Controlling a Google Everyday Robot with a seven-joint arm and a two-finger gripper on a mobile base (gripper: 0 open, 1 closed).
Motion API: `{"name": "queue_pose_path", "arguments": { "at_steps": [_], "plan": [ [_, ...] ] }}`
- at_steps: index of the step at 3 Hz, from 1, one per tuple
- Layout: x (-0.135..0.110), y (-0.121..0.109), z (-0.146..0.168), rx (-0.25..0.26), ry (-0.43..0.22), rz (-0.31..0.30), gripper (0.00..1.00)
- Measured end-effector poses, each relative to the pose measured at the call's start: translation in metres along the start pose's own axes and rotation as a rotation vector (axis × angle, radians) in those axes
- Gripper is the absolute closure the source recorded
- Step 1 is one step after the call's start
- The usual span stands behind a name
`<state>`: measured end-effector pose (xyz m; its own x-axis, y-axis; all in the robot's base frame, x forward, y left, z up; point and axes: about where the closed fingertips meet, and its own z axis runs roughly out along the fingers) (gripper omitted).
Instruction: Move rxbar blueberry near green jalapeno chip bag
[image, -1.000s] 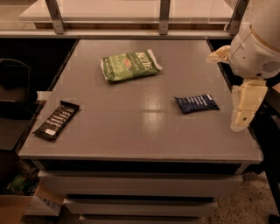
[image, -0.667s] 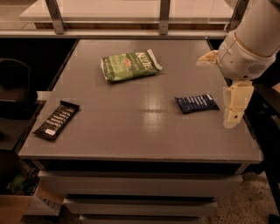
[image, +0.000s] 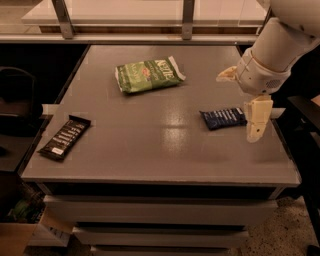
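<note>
The rxbar blueberry (image: 222, 119), a small dark navy bar with white lettering, lies flat on the right side of the grey table (image: 150, 130). The green jalapeno chip bag (image: 148, 75) lies at the back centre-left of the table, well apart from the bar. My gripper (image: 236, 107) hangs from the white arm at the right, just above the bar's right end. It is open and empty: one cream finger (image: 258, 120) points down beside the bar's right end, and the other fingertip (image: 227, 75) shows behind the bar.
A longer black-brown wrapped bar (image: 65, 137) lies at the table's left front edge. A railing with metal posts (image: 188, 20) runs behind the table. Drawers sit under the tabletop. A dark object stands at the far right (image: 305, 120).
The arm and gripper have moved left and slightly back, from beyond the table's right edge to just over the blue bar's right end. The bar and bag have not moved.
</note>
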<state>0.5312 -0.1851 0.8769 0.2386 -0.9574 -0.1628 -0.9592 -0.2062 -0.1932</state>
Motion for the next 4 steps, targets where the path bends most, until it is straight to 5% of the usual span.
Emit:
{"name": "queue_pose_path", "arguments": {
  "at_steps": [2, 4],
  "plan": [
    [0.016, -0.016, 0.047, -0.055, 0.014, 0.003, 0.00],
    [0.015, -0.021, 0.060, -0.080, 0.020, -0.011, 0.42]
  ]
}}
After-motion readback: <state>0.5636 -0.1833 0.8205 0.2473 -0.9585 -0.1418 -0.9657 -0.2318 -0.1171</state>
